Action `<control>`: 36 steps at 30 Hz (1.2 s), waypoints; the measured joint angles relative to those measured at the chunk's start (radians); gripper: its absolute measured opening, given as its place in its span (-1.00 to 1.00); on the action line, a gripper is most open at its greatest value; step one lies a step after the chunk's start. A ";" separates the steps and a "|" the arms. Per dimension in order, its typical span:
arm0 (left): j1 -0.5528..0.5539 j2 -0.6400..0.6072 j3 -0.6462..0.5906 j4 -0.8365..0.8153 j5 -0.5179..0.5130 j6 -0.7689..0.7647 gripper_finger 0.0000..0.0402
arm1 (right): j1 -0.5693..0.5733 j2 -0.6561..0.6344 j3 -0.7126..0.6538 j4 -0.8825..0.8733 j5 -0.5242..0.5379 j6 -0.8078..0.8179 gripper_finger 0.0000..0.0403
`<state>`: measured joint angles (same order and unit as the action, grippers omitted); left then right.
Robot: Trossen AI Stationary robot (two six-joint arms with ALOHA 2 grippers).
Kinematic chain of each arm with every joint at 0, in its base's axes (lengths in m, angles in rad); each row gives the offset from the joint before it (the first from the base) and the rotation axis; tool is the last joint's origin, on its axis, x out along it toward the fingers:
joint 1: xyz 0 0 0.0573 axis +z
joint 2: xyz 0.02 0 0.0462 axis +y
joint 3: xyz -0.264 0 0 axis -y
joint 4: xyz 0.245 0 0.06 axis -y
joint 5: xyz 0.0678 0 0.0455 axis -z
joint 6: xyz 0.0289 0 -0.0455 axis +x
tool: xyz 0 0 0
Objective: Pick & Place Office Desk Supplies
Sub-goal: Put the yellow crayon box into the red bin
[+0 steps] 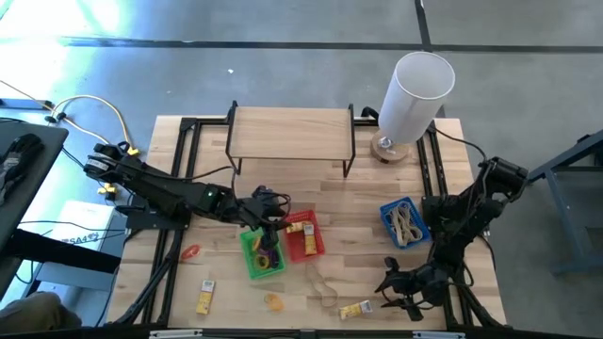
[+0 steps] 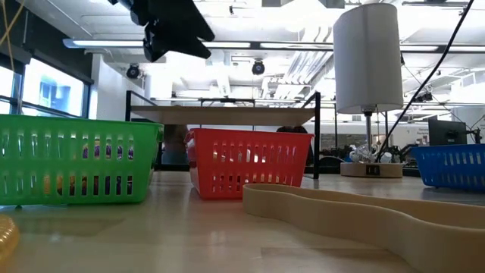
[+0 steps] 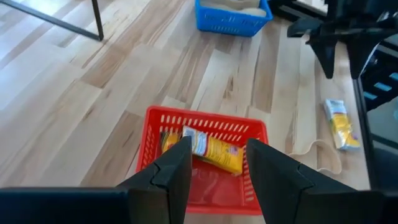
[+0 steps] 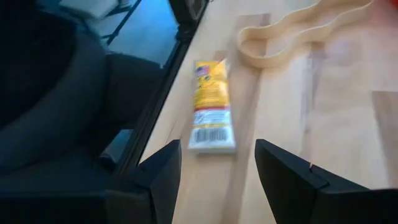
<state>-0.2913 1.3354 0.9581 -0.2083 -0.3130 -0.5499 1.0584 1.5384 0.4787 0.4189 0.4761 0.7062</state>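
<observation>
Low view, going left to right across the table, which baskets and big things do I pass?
Green basket → red basket → tall white cylinder → blue basket.

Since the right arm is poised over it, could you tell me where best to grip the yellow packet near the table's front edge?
The yellow packet lies flat on the table, long and narrow. Probably best to come straight down and pinch across its narrow width at mid-length. The right gripper, open, already has its fingers roughly either side of its barcode end.
</observation>
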 joint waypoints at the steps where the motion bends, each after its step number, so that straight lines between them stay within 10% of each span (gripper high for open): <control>1: 0.000 0.000 0.000 0.008 0.000 0.000 -0.27 | 0.004 0.003 -0.001 0.000 0.002 0.000 -0.04; 17: 0.000 0.000 0.000 0.030 0.000 0.000 -0.27 | 0.008 0.008 -0.002 0.003 0.083 0.032 -0.02; 36: 0.000 0.000 0.000 0.029 -0.001 0.001 -0.27 | 0.022 0.043 -0.001 -0.099 0.147 0.240 0.88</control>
<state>-0.2913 1.3354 0.9581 -0.1791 -0.3141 -0.5491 1.0801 1.5818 0.4782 0.3202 0.6234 0.9466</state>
